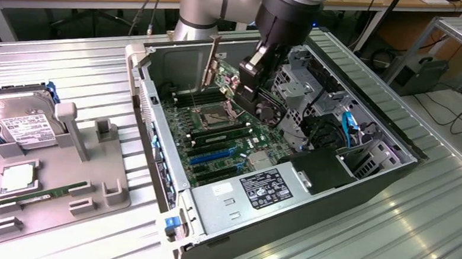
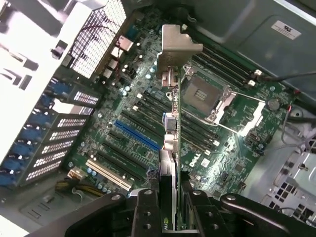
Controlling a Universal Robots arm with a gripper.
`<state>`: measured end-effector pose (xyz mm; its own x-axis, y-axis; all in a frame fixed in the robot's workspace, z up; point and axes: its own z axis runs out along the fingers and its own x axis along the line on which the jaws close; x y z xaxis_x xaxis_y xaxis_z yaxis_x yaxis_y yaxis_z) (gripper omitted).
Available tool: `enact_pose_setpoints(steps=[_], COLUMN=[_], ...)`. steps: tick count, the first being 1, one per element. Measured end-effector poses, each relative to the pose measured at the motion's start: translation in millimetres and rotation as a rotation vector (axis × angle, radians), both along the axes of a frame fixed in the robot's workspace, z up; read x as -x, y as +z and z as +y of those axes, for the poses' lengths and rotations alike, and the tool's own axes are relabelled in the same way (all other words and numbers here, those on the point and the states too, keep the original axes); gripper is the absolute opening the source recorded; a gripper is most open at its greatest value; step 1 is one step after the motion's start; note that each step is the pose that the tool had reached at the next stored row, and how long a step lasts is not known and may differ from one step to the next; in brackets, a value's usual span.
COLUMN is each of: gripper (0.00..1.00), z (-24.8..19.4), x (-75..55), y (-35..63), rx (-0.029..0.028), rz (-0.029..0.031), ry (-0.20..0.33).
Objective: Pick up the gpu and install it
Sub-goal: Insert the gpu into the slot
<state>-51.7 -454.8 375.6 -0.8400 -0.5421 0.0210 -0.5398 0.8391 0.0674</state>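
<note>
My gripper (image 1: 250, 77) is shut on the gpu (image 1: 227, 79), gripping it by its upper edge, and holds it inside the open computer case (image 1: 387, 173). The card hangs on edge above the motherboard (image 1: 214, 137), its silver bracket (image 1: 212, 60) pointing toward the case's rear wall. In the wrist view the gpu (image 2: 176, 123) appears edge-on between my fingertips (image 2: 147, 210), with the bracket (image 2: 177, 47) at its far end. It hovers over the memory slots, close to the blue slot (image 2: 136, 136) and beside the CPU socket (image 2: 212, 96).
A grey fixture (image 1: 94, 176) on the exterior view's left carries a hard drive (image 1: 18, 121), a CPU (image 1: 19, 178) and a green RAM stick (image 1: 42, 194). Inside the case are the power supply (image 1: 260, 187), drive cages (image 1: 297, 85) and blue cables (image 1: 346, 123).
</note>
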Motion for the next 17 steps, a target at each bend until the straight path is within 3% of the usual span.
enact_pose_setpoints(steps=[7,17], gripper=[0.26,0.26], z=[0.0,0.0], x=[0.0,0.0], y=[-2.8,-4.2], rx=[0.0001,-0.0030], rz=[-0.0081,-0.0248], ry=[0.131,0.303])
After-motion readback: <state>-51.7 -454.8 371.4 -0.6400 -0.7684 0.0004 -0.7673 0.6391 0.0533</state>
